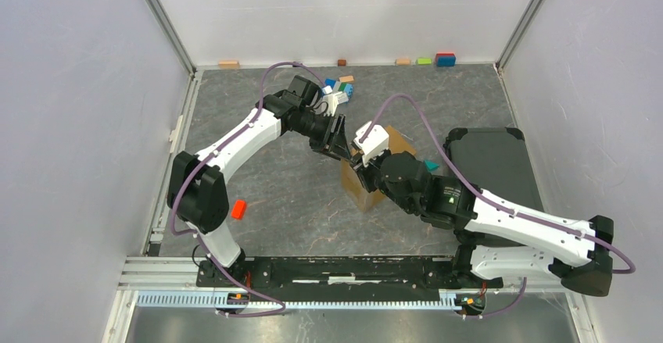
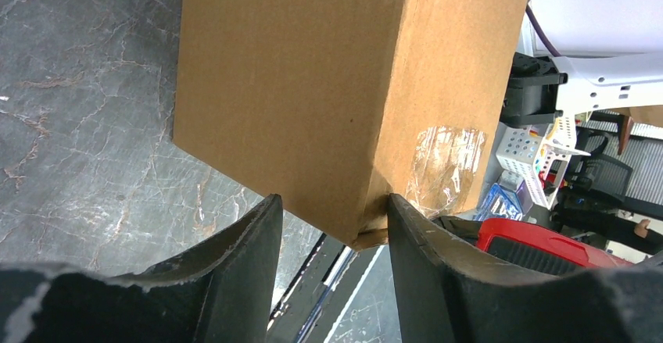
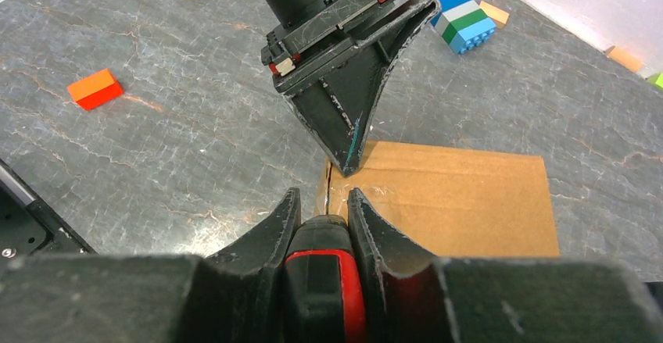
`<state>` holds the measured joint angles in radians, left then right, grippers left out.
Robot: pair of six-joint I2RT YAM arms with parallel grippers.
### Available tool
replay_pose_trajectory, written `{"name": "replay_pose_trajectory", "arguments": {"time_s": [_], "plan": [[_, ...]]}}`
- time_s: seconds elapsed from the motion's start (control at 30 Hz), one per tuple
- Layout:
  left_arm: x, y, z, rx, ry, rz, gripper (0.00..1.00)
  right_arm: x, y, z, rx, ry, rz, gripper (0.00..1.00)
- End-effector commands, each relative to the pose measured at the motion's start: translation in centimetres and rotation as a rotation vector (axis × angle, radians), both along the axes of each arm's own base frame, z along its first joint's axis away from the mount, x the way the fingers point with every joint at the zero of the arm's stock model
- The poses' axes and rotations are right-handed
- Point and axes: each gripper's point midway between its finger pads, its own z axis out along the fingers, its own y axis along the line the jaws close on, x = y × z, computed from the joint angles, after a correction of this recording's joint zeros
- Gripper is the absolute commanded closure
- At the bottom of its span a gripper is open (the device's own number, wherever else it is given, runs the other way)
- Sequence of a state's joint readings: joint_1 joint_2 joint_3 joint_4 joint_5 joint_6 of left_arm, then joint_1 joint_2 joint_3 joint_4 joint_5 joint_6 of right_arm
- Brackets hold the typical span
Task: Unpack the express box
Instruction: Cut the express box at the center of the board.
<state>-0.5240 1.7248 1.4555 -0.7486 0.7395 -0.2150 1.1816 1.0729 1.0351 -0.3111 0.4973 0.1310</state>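
The box is set mid-table with its top flaps flat (nothing is seen taken out). One corner is clamped by the left gripper; a red-black tool is pinched in the right gripper. Opening and emptying are judged undone.

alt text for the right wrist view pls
The right gripper clamps a red and black tool at the edge of the brown express box. The left gripper grips the box's corner from above; an orange block lies on the grey table.
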Motion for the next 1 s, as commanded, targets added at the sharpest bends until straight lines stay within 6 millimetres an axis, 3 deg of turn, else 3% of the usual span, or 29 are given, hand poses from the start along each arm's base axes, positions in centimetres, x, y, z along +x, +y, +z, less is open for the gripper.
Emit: {"name": "replay_pose_trajectory", "arguments": {"time_s": [0.0,0.5,0.67,0.77,0.87,0.97], "plan": [[2.1,1.6,-3.7,0.135,-0.049,0.051,0.43,-0.9,-0.5,1.6,0.043,0.032,0.018,1.0],[2.1,1.6,-3.9,0.14,-0.046,0.054,0.43,-1.5,-1.5,2.0,0.032,0.059,0.011,1.0],[2.4,2.1,-4.0,0.163,-0.055,0.077,0.43,-1.6,-1.7,4.1,0.076,0.042,0.013,1.0],[3.0,2.6,-3.8,0.156,-0.067,0.118,0.43,-1.6,-1.7,6.4,0.118,0.02,0.019,1.0],[3.8,3.4,-3.8,0.15,-0.069,0.176,0.43,-1.5,-1.9,8.9,0.159,-0.01,0.019,1.0],[4.9,4.8,-4.4,0.16,-0.067,0.254,0.43,-1.0,-2.3,9.8,0.155,-0.029,-0.021,1.0]]}}
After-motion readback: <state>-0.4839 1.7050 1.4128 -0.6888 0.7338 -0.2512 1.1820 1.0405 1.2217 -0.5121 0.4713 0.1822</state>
